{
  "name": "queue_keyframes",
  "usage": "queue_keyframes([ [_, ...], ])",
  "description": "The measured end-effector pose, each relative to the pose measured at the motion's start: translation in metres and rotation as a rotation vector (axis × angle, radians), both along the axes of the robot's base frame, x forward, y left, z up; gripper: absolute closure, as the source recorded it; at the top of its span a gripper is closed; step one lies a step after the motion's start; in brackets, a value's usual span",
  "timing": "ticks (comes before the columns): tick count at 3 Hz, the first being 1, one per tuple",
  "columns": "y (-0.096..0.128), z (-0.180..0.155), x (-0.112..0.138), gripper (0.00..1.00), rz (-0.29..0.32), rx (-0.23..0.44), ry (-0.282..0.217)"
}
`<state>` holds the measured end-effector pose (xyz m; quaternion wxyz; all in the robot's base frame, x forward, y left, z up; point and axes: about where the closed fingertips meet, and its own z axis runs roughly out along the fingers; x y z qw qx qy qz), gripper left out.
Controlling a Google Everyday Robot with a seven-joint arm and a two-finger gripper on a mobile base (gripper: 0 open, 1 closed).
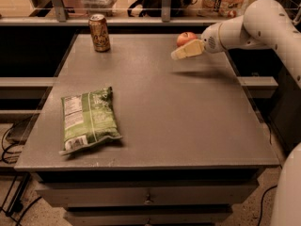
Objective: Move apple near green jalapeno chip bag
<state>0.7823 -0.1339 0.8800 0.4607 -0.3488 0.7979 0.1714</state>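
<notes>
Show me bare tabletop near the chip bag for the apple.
Bare tabletop lies right of the green jalapeno chip bag, and between it and the gold soda can. Crowded only far right, where the tool is beside the apple.
</notes>
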Motion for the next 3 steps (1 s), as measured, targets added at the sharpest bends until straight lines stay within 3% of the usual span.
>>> queue_keyframes([
  [2,0.006,-0.02,0.041,0.0,-0.075,0.047,-0.041],
  [3,0.008,-0.023,0.052,0.18,-0.08,0.053,-0.04],
])
